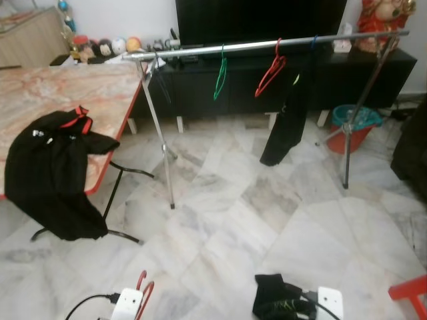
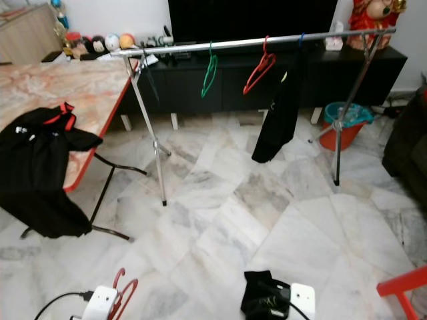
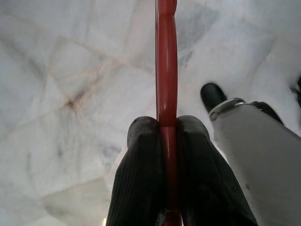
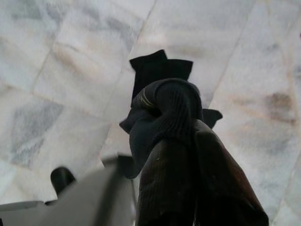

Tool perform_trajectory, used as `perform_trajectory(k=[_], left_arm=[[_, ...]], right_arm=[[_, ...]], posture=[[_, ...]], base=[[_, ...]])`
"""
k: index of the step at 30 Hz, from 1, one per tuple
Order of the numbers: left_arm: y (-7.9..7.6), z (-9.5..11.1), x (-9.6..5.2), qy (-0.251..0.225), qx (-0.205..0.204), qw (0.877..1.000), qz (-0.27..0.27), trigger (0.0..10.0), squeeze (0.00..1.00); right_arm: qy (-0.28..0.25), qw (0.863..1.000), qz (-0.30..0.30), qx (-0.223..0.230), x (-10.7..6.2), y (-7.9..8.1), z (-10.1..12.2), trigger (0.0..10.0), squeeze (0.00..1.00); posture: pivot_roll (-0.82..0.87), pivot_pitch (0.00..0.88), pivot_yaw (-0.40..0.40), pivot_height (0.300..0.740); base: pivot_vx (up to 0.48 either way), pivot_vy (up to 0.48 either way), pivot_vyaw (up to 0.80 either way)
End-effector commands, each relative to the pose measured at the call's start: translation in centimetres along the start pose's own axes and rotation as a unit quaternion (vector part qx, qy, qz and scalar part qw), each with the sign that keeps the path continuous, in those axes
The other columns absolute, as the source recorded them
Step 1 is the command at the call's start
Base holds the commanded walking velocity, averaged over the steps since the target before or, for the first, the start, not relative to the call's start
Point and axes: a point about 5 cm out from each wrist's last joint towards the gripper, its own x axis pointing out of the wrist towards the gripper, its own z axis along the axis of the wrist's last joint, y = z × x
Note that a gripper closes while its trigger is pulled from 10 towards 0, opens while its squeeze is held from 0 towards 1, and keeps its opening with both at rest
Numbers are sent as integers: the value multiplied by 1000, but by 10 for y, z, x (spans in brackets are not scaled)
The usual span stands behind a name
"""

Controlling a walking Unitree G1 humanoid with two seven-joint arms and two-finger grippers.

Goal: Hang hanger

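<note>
Low at the left, my left gripper (image 3: 167,123) is shut on the bar of a red hanger (image 3: 166,56), whose hook pokes up beside my wrist (image 1: 143,288). At the lower right, my right gripper (image 4: 188,134) is shut on a bunched black garment (image 4: 160,80), also seen over the floor (image 1: 275,298). Ahead stands a silver clothes rail (image 1: 267,45). On it hang a green hanger (image 1: 220,77), another red hanger (image 1: 270,75) and a black garment (image 1: 287,120) on a blue hook. Both grippers are well short of the rail and far below it.
A marble-topped table (image 1: 87,87) at the left has a black and red garment (image 1: 53,167) draped over its edge. Behind the rail is a black TV cabinet (image 1: 220,80). A teal and red bucket (image 1: 353,127) sits by the rail's right leg. A red frame (image 1: 410,293) juts in at the lower right.
</note>
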Motion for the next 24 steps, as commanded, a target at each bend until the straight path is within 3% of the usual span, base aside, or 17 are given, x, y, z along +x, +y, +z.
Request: perform_trajectory(k=[1,13,24], left_arm=[[1,-1,0,3,5,1000,1,10000,0],[1,-1,0,3,8,1000,1,10000,0],[1,0,0,3,10,1000,2,10000,0]], right_arm=[[-5,1000,-4,0,0,-3,2,10000,0],[-5,1000,-3,-1,0,-3,2,10000,0],[-14,1000,-5,5,0,-3,4,10000,0]], posture=[[-233,0,81,740],[-233,0,80,740],[-234,0,77,740]], base=[[-296,0,0],[-289,0,0],[0,0,0]])
